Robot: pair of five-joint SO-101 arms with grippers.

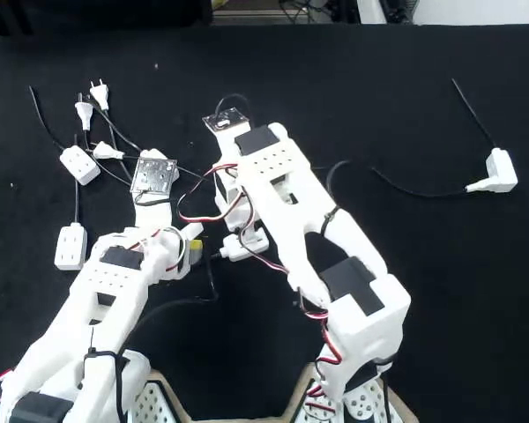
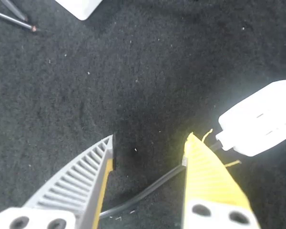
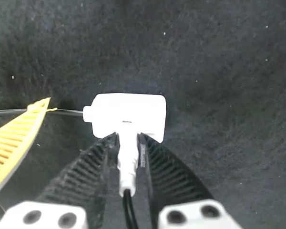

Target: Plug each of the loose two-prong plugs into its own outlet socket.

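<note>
My right gripper [image 3: 127,138] is shut on a white two-prong plug [image 3: 127,164] whose front meets a white outlet socket [image 3: 126,114] lying on the black table. In the high view this socket [image 1: 244,245] lies mid-table under the right arm. My left gripper [image 2: 150,138] stands open just beside it, a black cable [image 2: 148,191] running between its grey and yellow fingers, and the socket [image 2: 257,124] sits just past the yellow finger. Loose plugs [image 1: 85,110] [image 1: 99,90] lie at the far left with two more sockets [image 1: 78,165] [image 1: 70,246].
Another white plug [image 1: 499,170] with a thin black cable lies at the far right. A third small plug [image 1: 107,152] and tangled black cables lie near the left arm's wrist [image 1: 153,176]. The table is covered in black cloth [image 1: 379,79].
</note>
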